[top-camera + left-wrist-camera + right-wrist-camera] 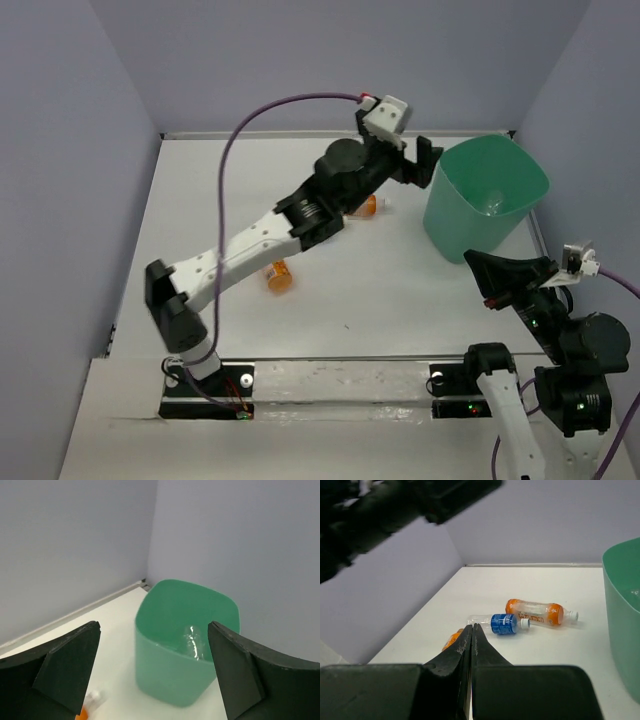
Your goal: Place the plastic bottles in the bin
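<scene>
The mint-green bin [447, 212] stands at the far right. A clear bottle [492, 203] lies inside it, and also shows in the left wrist view [195, 642]. My left gripper [420, 160] is open and empty, held just left of the bin's rim [150, 640]. An orange-tinted bottle [368, 207] lies partly hidden under the left arm, and a second one [280, 275] lies nearer. In the right wrist view I see an orange bottle [540, 612], a blue-label bottle [502, 623] and another orange one [452, 639]. My right gripper [472, 260] is shut and empty, near the bin's front.
The left arm [270, 235] stretches diagonally across the table [400, 300]. Walls close in the table at the back and both sides. The bin's wall [620, 630] fills the right edge of the right wrist view.
</scene>
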Motion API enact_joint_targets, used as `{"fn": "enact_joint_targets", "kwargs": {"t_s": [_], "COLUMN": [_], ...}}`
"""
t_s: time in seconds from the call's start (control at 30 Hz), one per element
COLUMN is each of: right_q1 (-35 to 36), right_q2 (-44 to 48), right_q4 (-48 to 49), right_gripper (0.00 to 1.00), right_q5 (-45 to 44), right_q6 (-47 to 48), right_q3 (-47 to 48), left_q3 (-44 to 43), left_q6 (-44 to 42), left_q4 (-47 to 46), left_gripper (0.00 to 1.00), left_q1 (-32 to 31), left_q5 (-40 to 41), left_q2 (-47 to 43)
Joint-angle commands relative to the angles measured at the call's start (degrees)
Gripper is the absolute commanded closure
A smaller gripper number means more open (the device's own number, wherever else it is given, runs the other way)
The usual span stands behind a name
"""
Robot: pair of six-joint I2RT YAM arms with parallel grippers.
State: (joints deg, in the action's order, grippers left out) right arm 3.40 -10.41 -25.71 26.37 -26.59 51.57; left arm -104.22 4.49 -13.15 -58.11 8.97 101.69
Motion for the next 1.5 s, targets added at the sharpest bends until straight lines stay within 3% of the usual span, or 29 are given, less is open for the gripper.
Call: {"fn": "enact_joint_targets", "kwargs": {"t_s": [0.0, 0.03, 0.1, 0.13, 0.23, 0.27, 0.33, 0.4, 0.63, 0.83, 1.0, 1.13, 1.37, 1.47], "right_q1": [-0.1, -0.1, -0.1, -0.1, -0.1, -0.1, -0.1, -0.1, -0.1, 6.5, 24.4, 33.6, 40.7, 41.3], "right_q2": [-3.5, -4.1, -6.2, -7.1, -11.4, -12.3, -14.1, -15.2, -20.5, -24.2, -29.3, -36.0, -48.2, -51.1], "right_q4": [1.4, 2.0, 4.3, 5.6, 9.4, 9.9, 11.1, 11.1, 11.2, 13.1, 15.4, 17.5, 16.8, 16.2], "right_gripper": [1.0, 0.99, 0.98, 0.97, 0.94, 0.92, 0.88, 0.76, 0.38, 0.26, 0.24, 0.22, 0.16, 0.12], "right_q5": [4.7, 5.4, 8.1, 9.4, 14.1, 14.8, 14.6, 14.3, 13.3, 8.0, -5.7, -12.1, -17.3, -17.1], "right_q6": [0.7, 0.5, -0.6, -1.1, -2.9, -2.9, -2.9, -2.2, 0.0, 0.8, 2.6, 4.3, 11.4, 13.2], "right_q3": [-0.7, -1.2, -1.9, -2.3, -4.4, -5.2, -6.3, -7.0, -9.0, -9.5, -9.9, -9.2, -4.3, -1.8], "left_q3": [19.9, 27.6, 33.9, 38.9, 45.7, 47.1, 49.6, 52.5, 55.8, 58.3, 58.9, 61.0, 65.9, 67.5], "left_q6": [-0.8, 0.7, 4.9, 10.9, 22.5, 29.3, 33.9, 36.9, 47.7, 50.3, 49.6, 48.3, 46.9, 46.4], "left_q4": [6.7, 8.1, 13.1, 15.9, 26.0, 28.4, 33.3, 36.2, 44.4, 40.4, 37.1, 33.0, 27.0, 24.4], "left_gripper": [0.01, 0.01, 0.01, 0.01, 0.01, 0.01, 0.01, 0.01, 0.01, 0.01, 0.01, 0.01, 0.01, 0.06], "left_q1": [0.4, 0.7, 1.3, 1.8, 5.4, 8.1, 10.9, 14.1, 15.7, 17.1, 18.9, 20.4, 22.2, 23.3], "left_q5": [12.5, 14.4, 20.4, 22.1, 26.9, 27.1, 25.7, 21.5, 20.6, 17.4, 17.5, 16.6, 15.1, 15.1], "left_q2": [-19.0, -21.9, -29.4, -31.9, -39.9, -42.9, -45.3, -46.1, -40.7, -37.3, -33.1, -30.9, -26.5, -26.5]}}
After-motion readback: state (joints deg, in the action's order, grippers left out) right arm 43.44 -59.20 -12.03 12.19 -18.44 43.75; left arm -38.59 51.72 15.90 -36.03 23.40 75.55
